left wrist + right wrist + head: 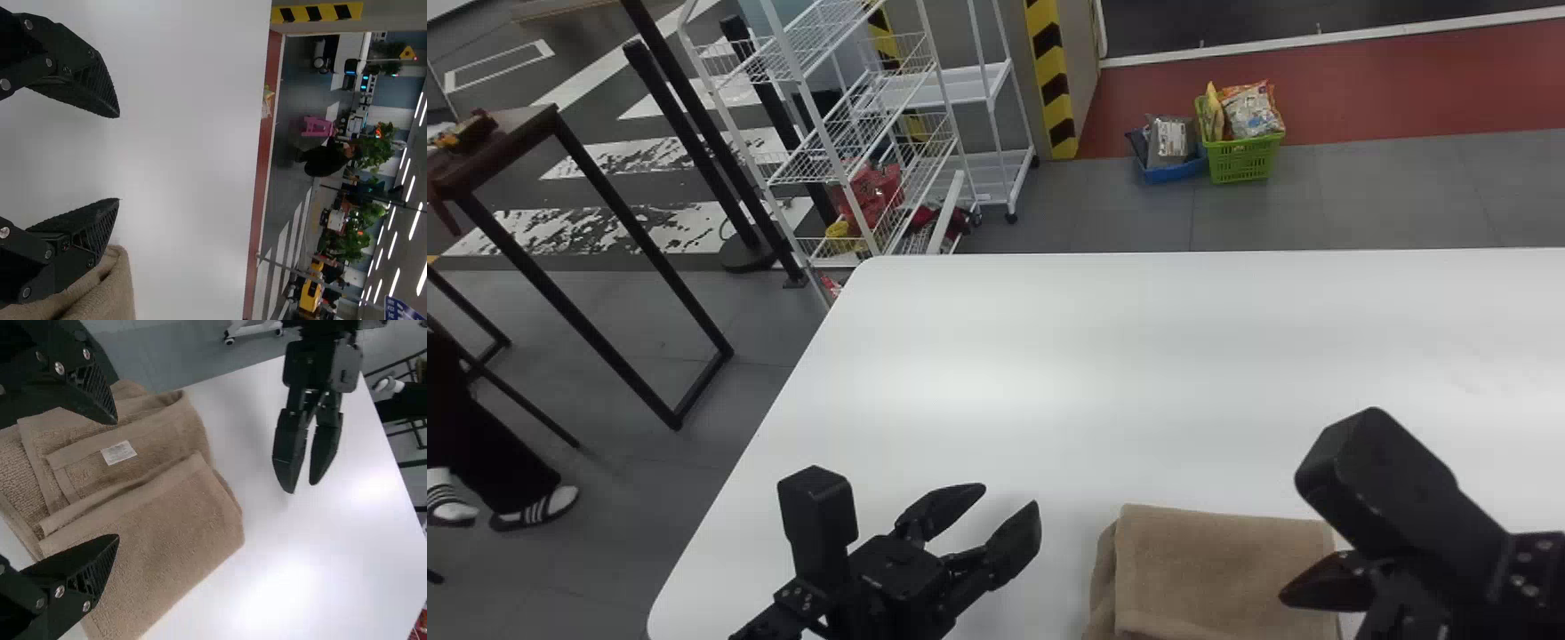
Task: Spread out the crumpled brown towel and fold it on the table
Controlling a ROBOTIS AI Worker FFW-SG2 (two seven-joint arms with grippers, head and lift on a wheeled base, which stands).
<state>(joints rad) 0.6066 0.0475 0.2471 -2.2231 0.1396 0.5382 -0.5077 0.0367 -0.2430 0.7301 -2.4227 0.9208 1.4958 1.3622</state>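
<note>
The white, round-cornered table (1049, 356) bears the brown, rectangular terry towel (1218, 569), folded in uneven layers. The black, two-fingered right gripper (1320, 582) is at the towel's right side, perhaps just above it, and the matching left gripper (1009, 500) near its left; both have fingers spread, holding nothing. A small white rectangular label (119, 453) lies on the cloth.

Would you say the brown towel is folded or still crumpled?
Folded, though loosely: the brown towel lies in stacked layers with fairly straight edges, one layer folded back beside the white label.
</note>
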